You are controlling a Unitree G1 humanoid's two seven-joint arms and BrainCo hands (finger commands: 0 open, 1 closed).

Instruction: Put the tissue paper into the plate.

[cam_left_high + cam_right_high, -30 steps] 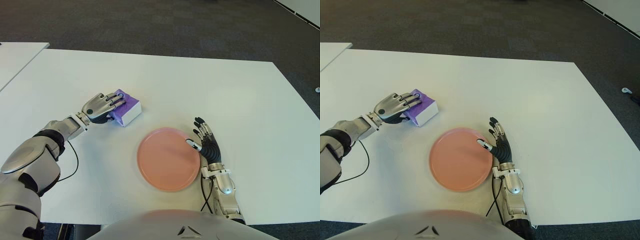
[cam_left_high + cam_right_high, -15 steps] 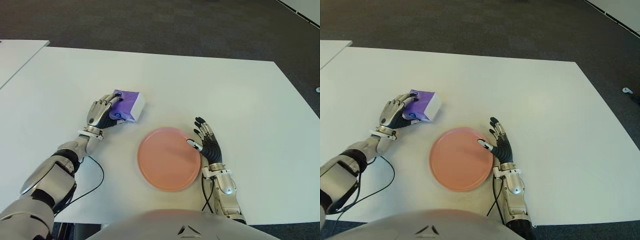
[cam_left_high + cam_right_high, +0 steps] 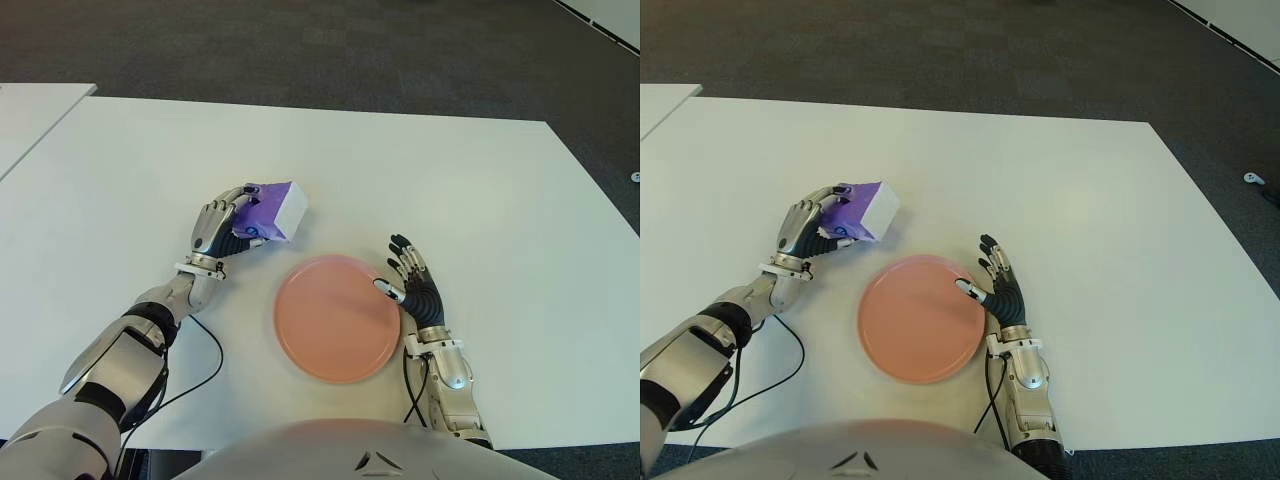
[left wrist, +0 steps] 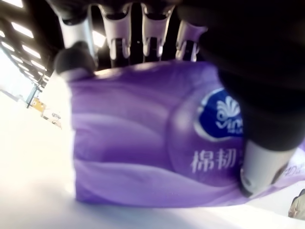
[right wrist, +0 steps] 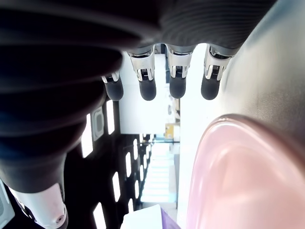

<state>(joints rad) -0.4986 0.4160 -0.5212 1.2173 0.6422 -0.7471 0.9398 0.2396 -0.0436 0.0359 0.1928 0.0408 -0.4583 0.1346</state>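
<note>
A purple and white tissue pack [image 3: 272,210] is held off the white table [image 3: 420,170], tilted, in my left hand [image 3: 228,225]. The fingers wrap its top and the thumb presses its printed purple face [image 4: 157,143], as the left wrist view shows. The pack hangs just left of and behind the pink plate [image 3: 338,317], which lies flat near the table's front edge with nothing in it. My right hand [image 3: 412,282] shows at the plate's right rim, fingers spread and holding nothing.
A black cable [image 3: 190,370] trails from the left forearm across the table's front left. A second white table [image 3: 30,115] stands at the far left. Dark carpet [image 3: 330,50] lies beyond the far edge.
My left hand has closed on the tissue pack, lifted it off the table and carried it right, toward the plate, tilting it. The right hand has stayed still.
</note>
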